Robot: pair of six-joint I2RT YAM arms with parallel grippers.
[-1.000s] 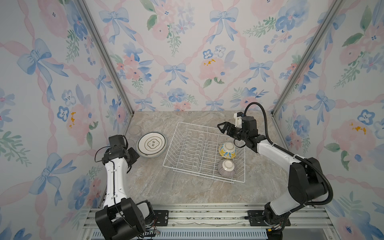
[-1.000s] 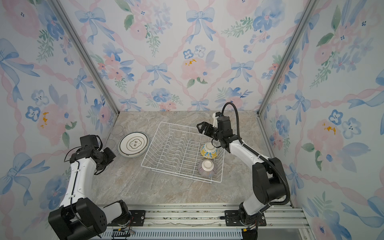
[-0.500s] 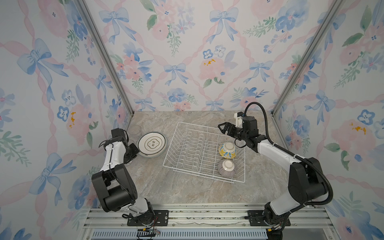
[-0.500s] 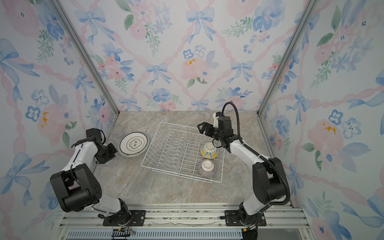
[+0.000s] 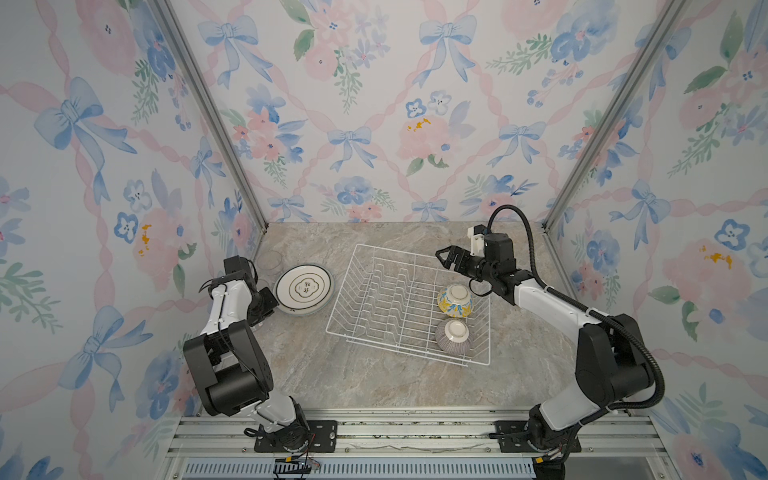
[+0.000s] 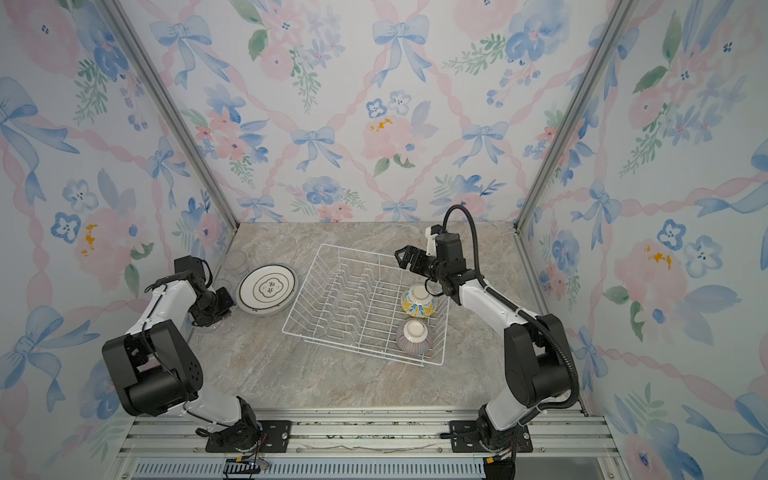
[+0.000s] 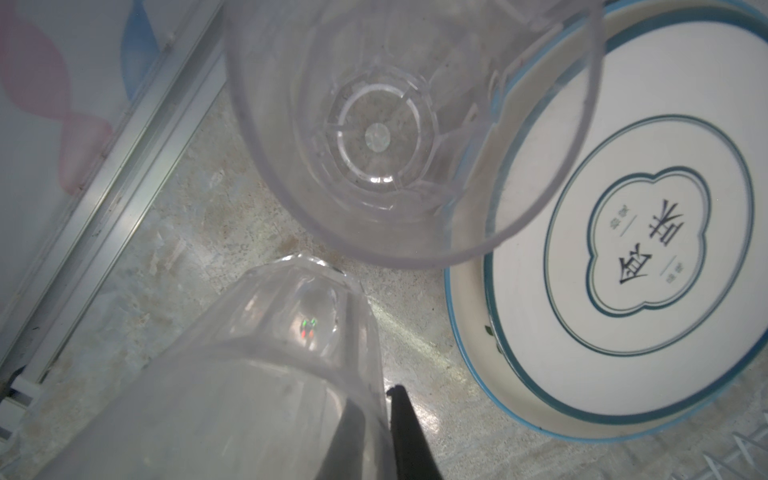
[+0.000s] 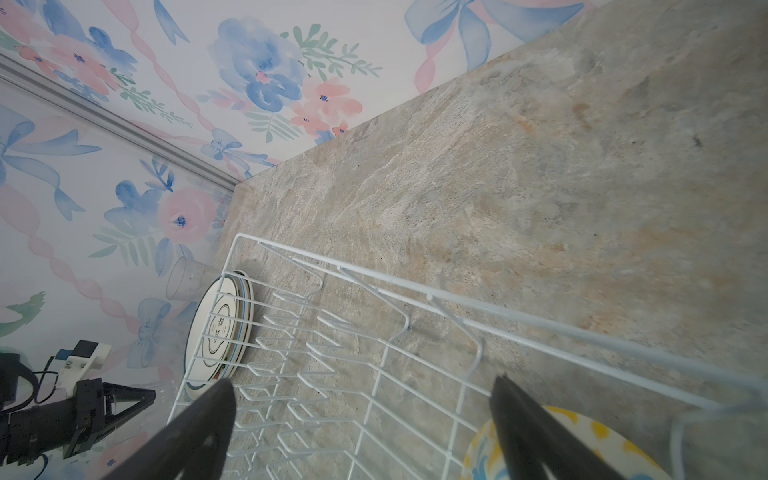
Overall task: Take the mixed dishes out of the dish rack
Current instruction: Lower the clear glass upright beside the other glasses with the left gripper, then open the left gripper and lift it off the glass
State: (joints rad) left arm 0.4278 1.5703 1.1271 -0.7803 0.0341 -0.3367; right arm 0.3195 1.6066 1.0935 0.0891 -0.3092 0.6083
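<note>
Right gripper, jaws wide open and empty, hovers over the dish rack; yellow-blue floral bowl lies inside at its 5 o'clock. Left jaws' state: nearly closed.

Two bowls in rack; plates left.

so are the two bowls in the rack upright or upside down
Upside down. In both top views the yellow-blue floral bowl and the grey-striped bowl show their white foot rings facing up inside the dish rack.
</note>
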